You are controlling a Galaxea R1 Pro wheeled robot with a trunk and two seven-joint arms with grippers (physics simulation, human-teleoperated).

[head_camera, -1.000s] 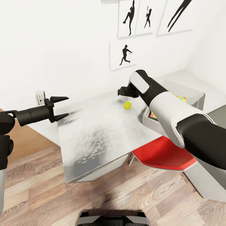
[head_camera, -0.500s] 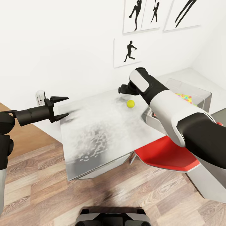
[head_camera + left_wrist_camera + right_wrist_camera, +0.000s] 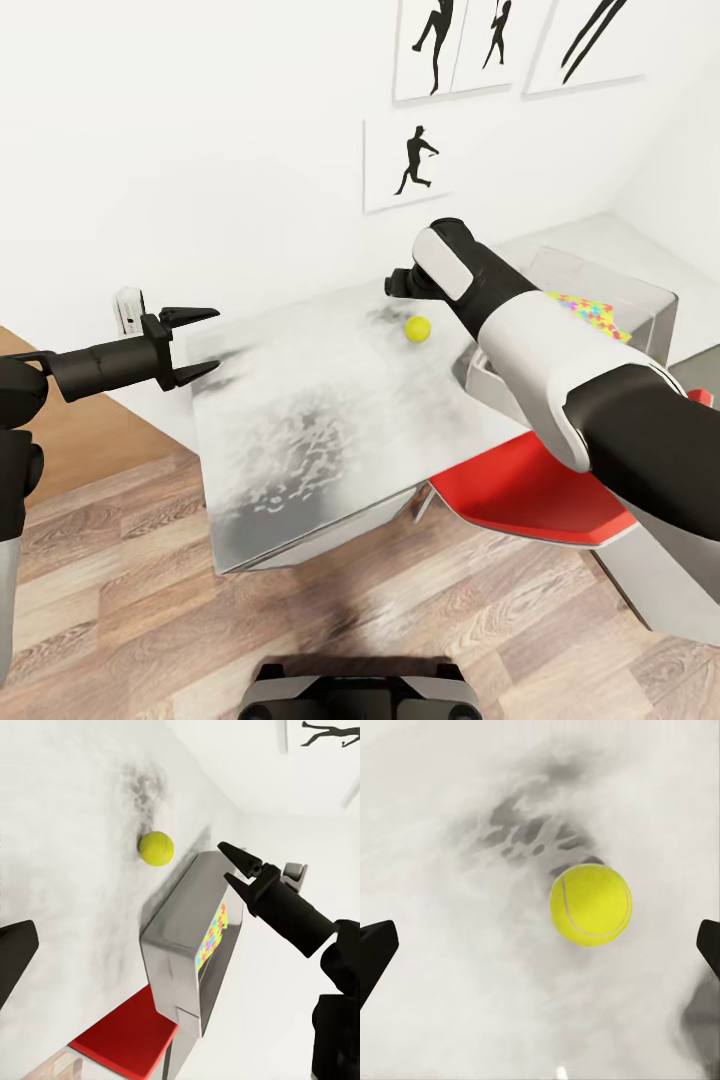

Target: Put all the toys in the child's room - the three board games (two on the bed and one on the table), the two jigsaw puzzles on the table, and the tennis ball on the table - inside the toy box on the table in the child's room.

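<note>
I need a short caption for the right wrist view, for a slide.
Open right gripper poised above the small yellow-green tennis ball on the pale grey-white table.

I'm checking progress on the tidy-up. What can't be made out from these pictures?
- Toy box contents: head view, the right arm covers most of it; only a jigsaw puzzle pattern shows.
- Right gripper: right wrist view, all but the fingertips cut off by both edges.
- Bed: outside every view.
</note>
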